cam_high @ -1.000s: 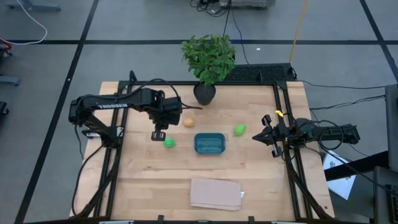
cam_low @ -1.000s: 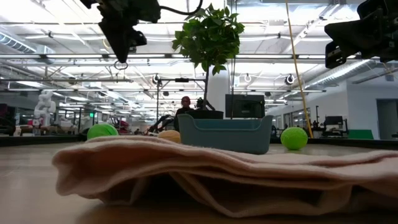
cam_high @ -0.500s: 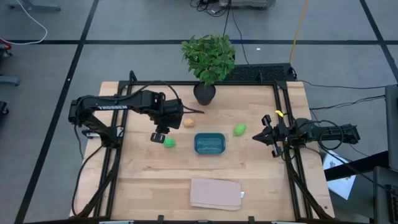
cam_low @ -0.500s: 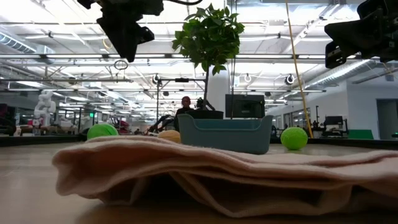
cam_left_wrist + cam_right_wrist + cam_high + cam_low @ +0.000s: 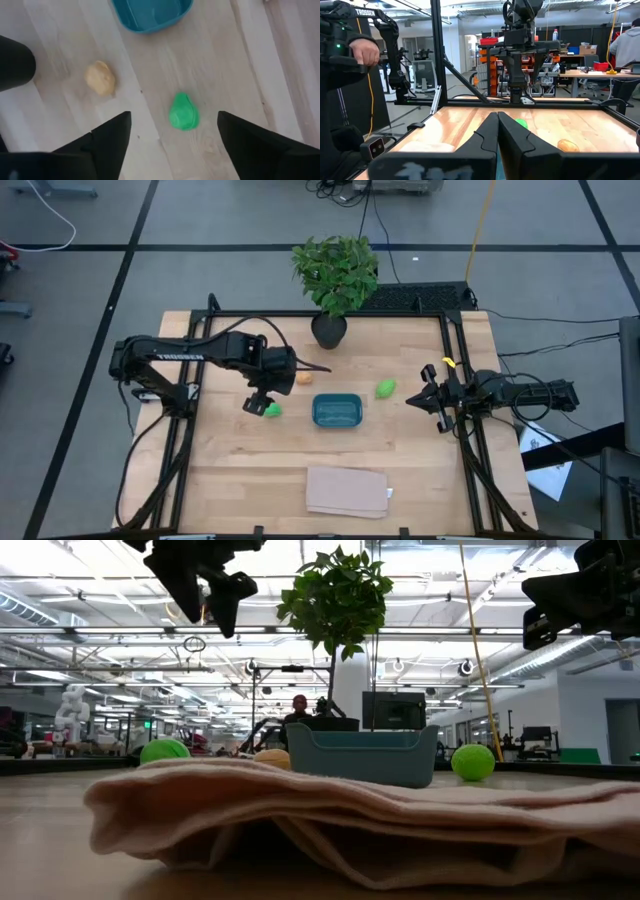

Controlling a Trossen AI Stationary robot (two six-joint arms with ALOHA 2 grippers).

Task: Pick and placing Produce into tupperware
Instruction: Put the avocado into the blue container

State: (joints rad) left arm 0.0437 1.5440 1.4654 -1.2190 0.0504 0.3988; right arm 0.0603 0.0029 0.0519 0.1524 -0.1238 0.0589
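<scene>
My left gripper (image 5: 258,402) hangs open above the table, just left of a bright green piece of produce (image 5: 272,409). In the left wrist view that green piece (image 5: 183,111) lies on the wood between and beyond my two fingers, untouched. An orange-tan piece (image 5: 303,377) lies behind it, and a second green piece (image 5: 385,388) lies right of the teal tupperware (image 5: 336,410), which shows nothing inside. My right gripper (image 5: 428,397) waits shut near the table's right edge, holding nothing.
A potted leafy plant (image 5: 335,275) stands at the table's far edge behind the tupperware. A folded tan pad (image 5: 347,491) lies near the front edge. Black frame rails (image 5: 460,430) run along both sides of the table.
My left gripper has opened from shut to wide. It has shifted slightly toward the table's right and near edges, toward the green piece on the left. The produce and the tupperware have stayed where they were.
</scene>
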